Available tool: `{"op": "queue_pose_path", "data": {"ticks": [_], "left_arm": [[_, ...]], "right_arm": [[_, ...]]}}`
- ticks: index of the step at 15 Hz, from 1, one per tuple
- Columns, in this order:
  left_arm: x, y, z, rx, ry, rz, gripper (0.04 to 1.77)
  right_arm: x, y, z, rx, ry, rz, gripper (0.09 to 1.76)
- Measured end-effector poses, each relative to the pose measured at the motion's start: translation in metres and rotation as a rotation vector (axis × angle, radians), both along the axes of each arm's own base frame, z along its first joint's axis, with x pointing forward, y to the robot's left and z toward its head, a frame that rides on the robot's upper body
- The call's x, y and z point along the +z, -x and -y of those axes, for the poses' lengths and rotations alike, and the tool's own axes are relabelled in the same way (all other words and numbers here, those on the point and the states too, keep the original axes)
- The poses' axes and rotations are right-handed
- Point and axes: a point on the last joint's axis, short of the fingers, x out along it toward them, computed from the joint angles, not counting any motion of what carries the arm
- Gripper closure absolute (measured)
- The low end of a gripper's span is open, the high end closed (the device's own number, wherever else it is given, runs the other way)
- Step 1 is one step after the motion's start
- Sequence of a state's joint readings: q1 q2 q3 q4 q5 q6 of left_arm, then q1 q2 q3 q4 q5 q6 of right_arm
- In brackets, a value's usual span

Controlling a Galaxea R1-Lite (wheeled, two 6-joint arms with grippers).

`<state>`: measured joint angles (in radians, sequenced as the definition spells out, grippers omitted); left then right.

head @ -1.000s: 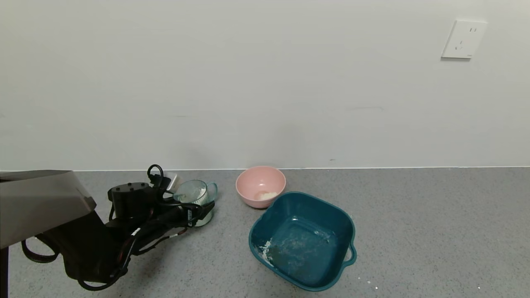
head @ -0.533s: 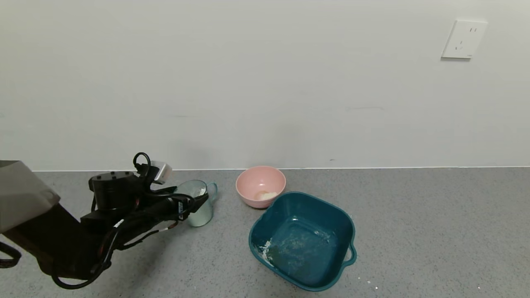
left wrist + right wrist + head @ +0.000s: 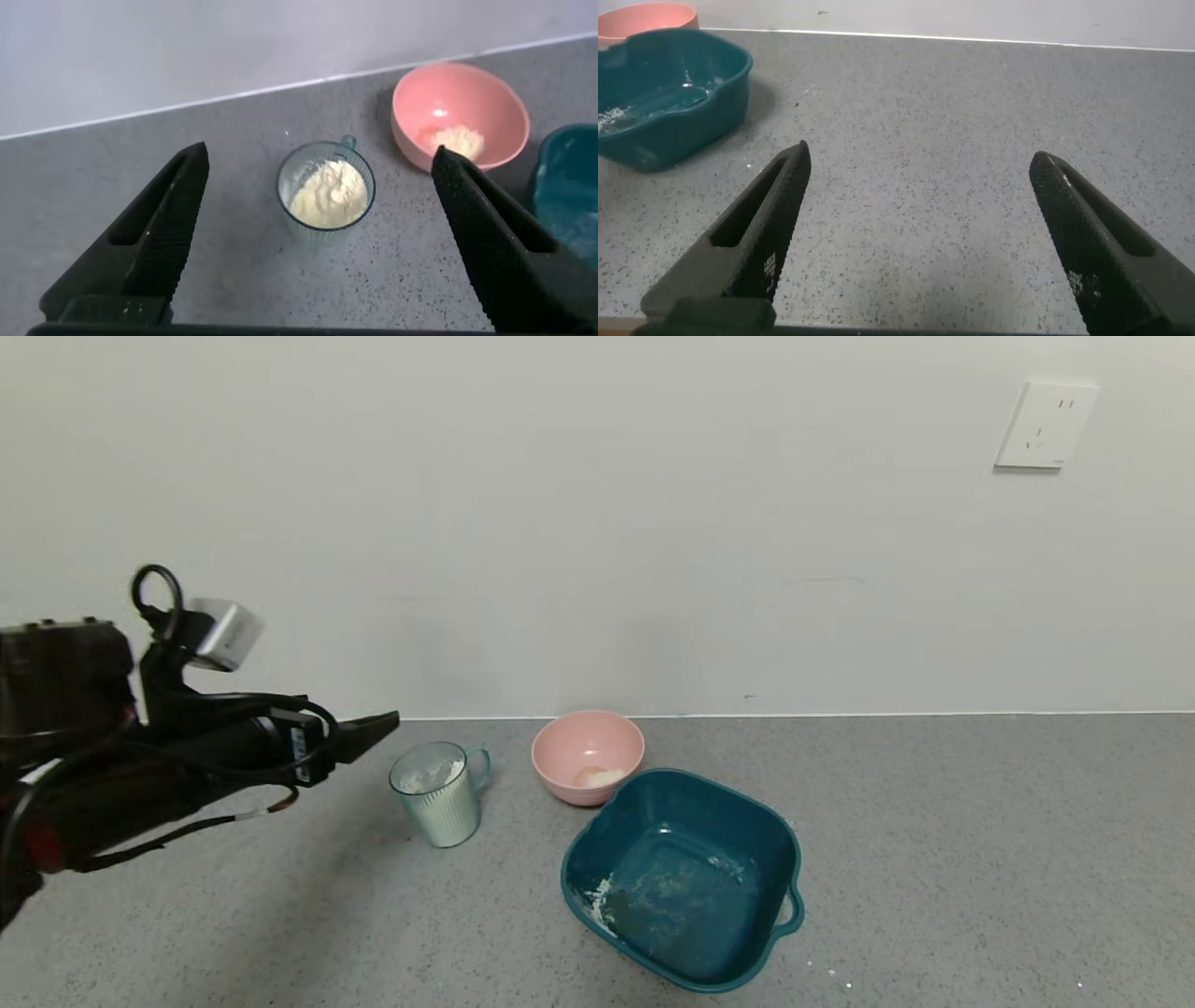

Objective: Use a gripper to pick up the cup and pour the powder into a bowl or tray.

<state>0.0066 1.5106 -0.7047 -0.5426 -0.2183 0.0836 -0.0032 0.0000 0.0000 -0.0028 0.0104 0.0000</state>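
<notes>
White powder [image 3: 326,191] sits in my cup [image 3: 437,795], some already in the pink bowl [image 3: 587,755]; left gripper [image 3: 318,177] spread wide, holding nothing, right gripper [image 3: 920,177] likewise.

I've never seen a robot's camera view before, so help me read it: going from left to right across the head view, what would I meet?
Left claw, open and raised clear of everything → cup holding white powder → pink bowl → teal tub → wall socket high on the wall.
</notes>
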Motion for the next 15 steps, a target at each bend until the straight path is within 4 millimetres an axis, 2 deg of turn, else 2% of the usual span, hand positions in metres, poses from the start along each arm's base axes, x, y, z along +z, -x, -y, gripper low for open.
{"op": "queue_pose_path", "data": {"ticks": [3,7,9,11,15], "left_arm": [[0.041,0.049,-0.011,0.057,0.002,0.078,0.1],[0.062,0.132,-0.016,0.133,-0.003,0.088,0.1],[0.061,0.174,-0.012,0.154,-0.004,0.111,0.1],[0.054,0.205,-0.007,0.158,-0.005,0.14,0.1],[0.034,0.246,0.001,0.131,-0.001,0.155,0.1]], "right_arm": [[0.0,0.0,0.0,0.0,0.0,0.0,0.14],[0.0,0.0,0.0,0.0,0.0,0.0,0.14],[0.0,0.0,0.0,0.0,0.0,0.0,0.14],[0.0,0.0,0.0,0.0,0.0,0.0,0.14],[0.0,0.0,0.0,0.0,0.0,0.0,0.14]]}}
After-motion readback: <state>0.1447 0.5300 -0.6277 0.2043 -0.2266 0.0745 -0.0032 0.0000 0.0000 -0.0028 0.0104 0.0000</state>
